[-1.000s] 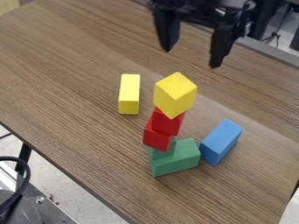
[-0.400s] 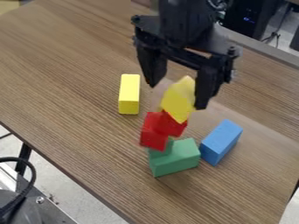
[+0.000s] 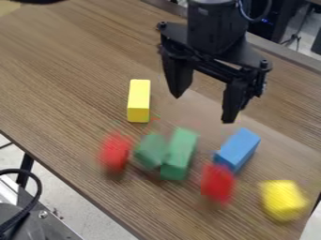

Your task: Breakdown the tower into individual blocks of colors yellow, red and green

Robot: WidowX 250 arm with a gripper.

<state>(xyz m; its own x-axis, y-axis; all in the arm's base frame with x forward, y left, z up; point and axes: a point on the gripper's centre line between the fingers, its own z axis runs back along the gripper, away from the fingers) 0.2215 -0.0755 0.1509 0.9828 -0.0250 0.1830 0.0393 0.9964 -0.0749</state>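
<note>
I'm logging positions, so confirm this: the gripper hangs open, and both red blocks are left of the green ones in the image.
Not both: in the camera view, one red block is left of the green blocks, the other red block to their right. The gripper does hang open.

A matte black robot arm with a thick, rounded wrist housing (image 3: 216,30), topped by a smooth grey band (image 3: 212,2). Beside the housing, a slim, dark grey-blue cable (image 3: 254,20) curves in a loop. The hand (image 3: 203,109) is black too, built around a wide, angular crossbar (image 3: 219,69) with a narrow slot cut through it. A small, round black knob (image 3: 162,25) sits at one outer corner, and a similar one at the other. Two chunky black fingers (image 3: 177,77), wedge-shaped, taper to narrow, blunt tips.
</note>
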